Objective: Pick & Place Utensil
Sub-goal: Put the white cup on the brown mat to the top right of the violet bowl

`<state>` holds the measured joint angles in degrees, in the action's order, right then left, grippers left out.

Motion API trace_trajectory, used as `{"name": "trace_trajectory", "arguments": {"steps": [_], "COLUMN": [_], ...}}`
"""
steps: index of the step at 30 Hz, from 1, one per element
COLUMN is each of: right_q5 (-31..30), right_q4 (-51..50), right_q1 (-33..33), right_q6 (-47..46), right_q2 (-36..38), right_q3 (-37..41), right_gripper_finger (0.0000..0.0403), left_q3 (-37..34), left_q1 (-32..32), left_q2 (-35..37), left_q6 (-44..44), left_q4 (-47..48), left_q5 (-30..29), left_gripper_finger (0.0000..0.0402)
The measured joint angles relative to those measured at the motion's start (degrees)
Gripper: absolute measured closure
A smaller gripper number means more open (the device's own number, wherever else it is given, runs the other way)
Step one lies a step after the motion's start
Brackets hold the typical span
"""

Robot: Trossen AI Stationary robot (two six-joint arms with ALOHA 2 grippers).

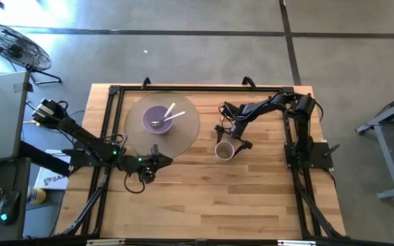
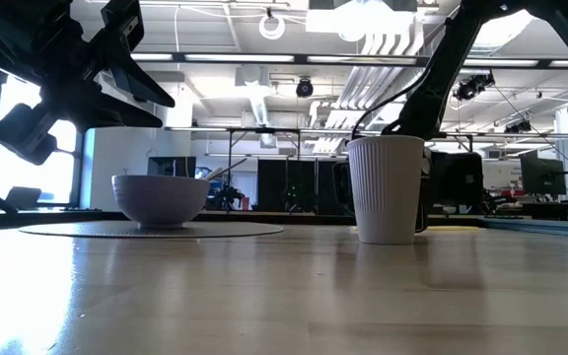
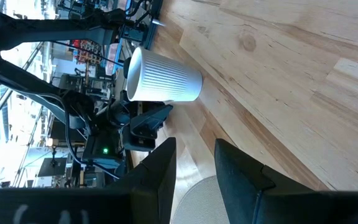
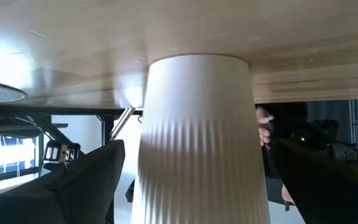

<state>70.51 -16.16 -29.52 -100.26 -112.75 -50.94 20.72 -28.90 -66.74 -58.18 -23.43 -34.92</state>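
Ribbed white cup (image 4: 199,137) is straddled by right gripper (image 1: 230,137), fingers spread w/ nothing pinched, likely prepped for receiving. Utensils (image 1: 167,117) are left in purple bowl (image 1: 157,120) on mat. Left gripper (image 1: 161,161) is parked nearby, fingers slightly apart, empty.

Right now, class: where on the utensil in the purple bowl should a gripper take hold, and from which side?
Grip the utensil by its handle end, which sticks up past the rim of the purple bowl toward the cup. Come from above; the other end lies low in the bowl.
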Motion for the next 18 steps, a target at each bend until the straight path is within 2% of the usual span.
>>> {"name": "trace_trajectory", "arguments": {"steps": [8, 15, 18], "right_q5": [-1.7, -7.9, -12.4], "right_q4": [-2.5, -12.2, -13.5], "right_q1": [-2.0, -2.7, -2.4], "right_q6": [0.4, -0.1, -0.8], "right_q2": [2.7, 10.9, 14.8], "right_q3": [0.0, 0.0, 0.0], "right_gripper_finger": [0.0003, 0.0003, 0.0003], "left_q3": [0.0, 0.0, 0.0], "left_q1": [0.0, 0.0, 0.0], "left_q2": [0.0, 0.0, 0.0], "left_q6": [0.0, 0.0, 0.0], "left_q4": [0.0, 0.0, 0.0], "left_q5": [0.0, 0.0, 0.0], "left_gripper_finger": [0.0296, 0.0296, 0.0296]}}
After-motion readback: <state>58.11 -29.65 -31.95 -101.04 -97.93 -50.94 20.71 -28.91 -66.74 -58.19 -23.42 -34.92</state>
